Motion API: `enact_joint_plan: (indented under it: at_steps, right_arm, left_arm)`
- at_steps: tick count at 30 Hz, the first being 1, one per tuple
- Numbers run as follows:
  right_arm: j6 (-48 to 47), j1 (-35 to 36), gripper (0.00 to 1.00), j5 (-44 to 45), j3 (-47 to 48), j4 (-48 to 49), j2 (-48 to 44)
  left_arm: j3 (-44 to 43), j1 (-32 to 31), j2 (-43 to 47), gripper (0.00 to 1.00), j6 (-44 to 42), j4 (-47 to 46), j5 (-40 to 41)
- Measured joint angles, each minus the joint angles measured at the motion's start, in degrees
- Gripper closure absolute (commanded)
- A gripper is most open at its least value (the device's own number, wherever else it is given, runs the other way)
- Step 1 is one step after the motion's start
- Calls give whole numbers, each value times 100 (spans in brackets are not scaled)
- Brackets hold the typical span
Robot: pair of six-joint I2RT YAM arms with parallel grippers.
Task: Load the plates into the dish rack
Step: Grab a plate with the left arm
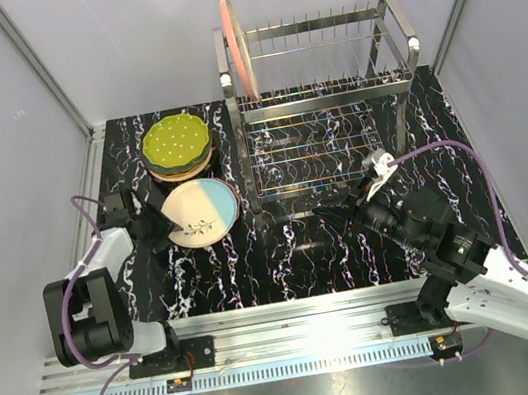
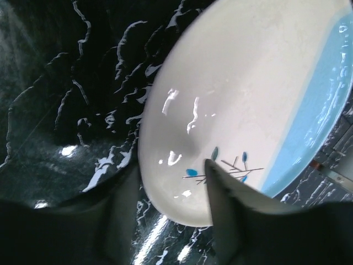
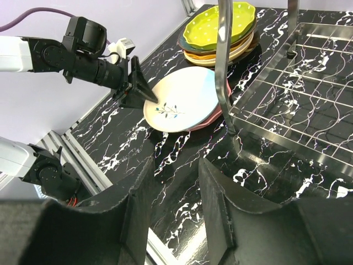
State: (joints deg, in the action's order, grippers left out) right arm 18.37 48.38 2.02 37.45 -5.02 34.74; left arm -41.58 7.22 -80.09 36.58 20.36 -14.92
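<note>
A cream plate with a pale blue band [image 1: 202, 211] lies on a pink plate [image 3: 212, 115] on the black marbled table, left of the dish rack [image 1: 326, 116]. My left gripper [image 1: 165, 224] is open at this plate's left rim. In the left wrist view [image 2: 171, 165] one finger [image 2: 223, 193] lies over the plate [image 2: 242, 83] and the other stands beside its edge. A pink plate [image 1: 237, 50] stands upright at the rack's left end. A stack topped by a dotted green plate [image 1: 177, 143] sits behind. My right gripper [image 3: 176, 161] is open and empty, raised before the rack [image 3: 309, 83].
The rack's left corner post [image 3: 223, 66] rises right beside the cream plate. A metal rail [image 1: 295, 319] runs along the table's near edge. Grey walls close in the table at left, right and back.
</note>
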Motion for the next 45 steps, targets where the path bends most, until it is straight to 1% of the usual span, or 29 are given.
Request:
enact_joint_plan:
  at_steps: [1, 3, 4, 6, 8, 11, 17, 18, 22, 27, 31, 34, 36, 41, 42, 45]
  right_arm:
    - [11, 2, 56, 2, -2, -4, 0]
    - [13, 4, 56, 7, -2, -33, 2]
    - [13, 7, 57, 7, 0, -81, 4]
    - [13, 11, 58, 4, 2, -142, 7]
    - [17, 26, 59, 7, 4, -177, 15]
    - [57, 85, 61, 7, 24, -223, 68]
    - [103, 439, 62, 184, 68, -236, 326]
    - [98, 555, 60, 227, 85, -240, 409]
    - [52, 1163, 56, 605, 286, -297, 846]
    - [-111, 2155, 53, 1276, 509, -306, 1419]
    - [-302, 2787, 50, 1768, 758, -280, 2140]
    - [-553, 3147, 43, 2140, 973, -175, 2872]
    - [-730, 3268, 39, 2271, 1126, -116, 3351]
    - [-1370, 3344, 29, 2579, 1744, 122, 4638]
    - [-1547, 3344, 25, 2643, 1867, 223, 4852]
    - [-1998, 3346, 18, 2767, 2138, 564, 5379]
  left_arm:
    - [0, 0, 0, 63, -24, 13, 26]
    - [2, 13, -2, 70, -15, 42, 20]
    - [2, 13, 0, 76, -7, 52, 20]
    - [4, 13, 0, 81, 4, 70, 17]
    - [4, 22, 0, 91, 20, 72, 15]
    - [4, 44, 0, 100, 81, 68, 9]
    - [4, 44, 33, 100, 98, 74, 4]
    - [4, 44, 55, 100, 98, 79, 7]
    - [4, 44, 232, 100, 94, 105, 9]
    - [4, 44, 656, 100, -7, 195, 120]
    - [4, 37, 925, 100, -79, 275, 173]
    - [4, 39, 1029, 100, -109, 275, 179]
    - [4, 37, 1078, 100, -122, 278, 175]
    - [4, 37, 1246, 100, -170, 275, 160]
    - [4, 37, 1279, 100, -179, 275, 155]
    - [4, 37, 1403, 100, -210, 278, 138]
